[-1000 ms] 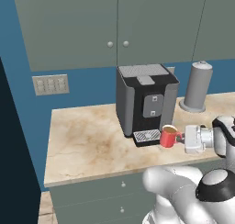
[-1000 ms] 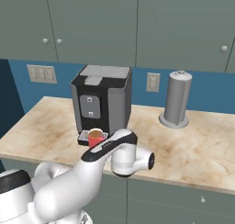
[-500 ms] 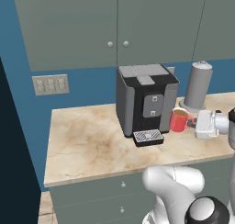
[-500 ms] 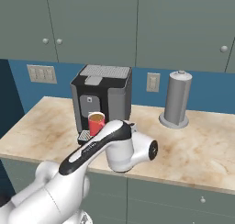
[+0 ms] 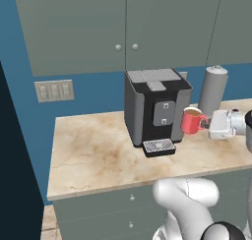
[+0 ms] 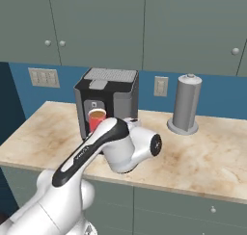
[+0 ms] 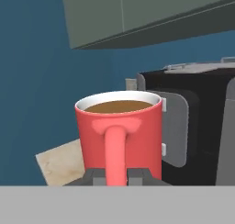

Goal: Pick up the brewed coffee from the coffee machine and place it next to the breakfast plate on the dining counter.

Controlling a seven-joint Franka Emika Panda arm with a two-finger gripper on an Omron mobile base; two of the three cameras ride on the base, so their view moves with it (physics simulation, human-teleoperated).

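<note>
The brewed coffee [image 5: 191,121], a red mug with brown liquid at its rim, hangs in the air just right of the coffee machine [image 5: 155,106], level with its grey front panel. My gripper [image 5: 204,124] comes in from the right and is shut on the mug's handle. In the hand view the mug [image 7: 120,136] stands upright with its handle between my fingertips [image 7: 94,177], and the coffee machine [image 7: 197,122] is behind it to the right. From the right base view the mug [image 6: 96,119] shows in front of the machine [image 6: 108,92], above my arm. The breakfast plate and the dining counter are out of view.
The machine's drip tray [image 5: 158,146] is bare. A tall grey canister [image 5: 214,90] stands on the beige kitchen counter [image 5: 93,150] just behind my hand. Grey-green wall cabinets [image 5: 123,27] hang overhead. A switch plate [image 5: 54,90] is on the blue wall.
The mug has risen from beside the drip tray and shifted a little right, away from the machine, still held by its handle. My arm has swung with it.
</note>
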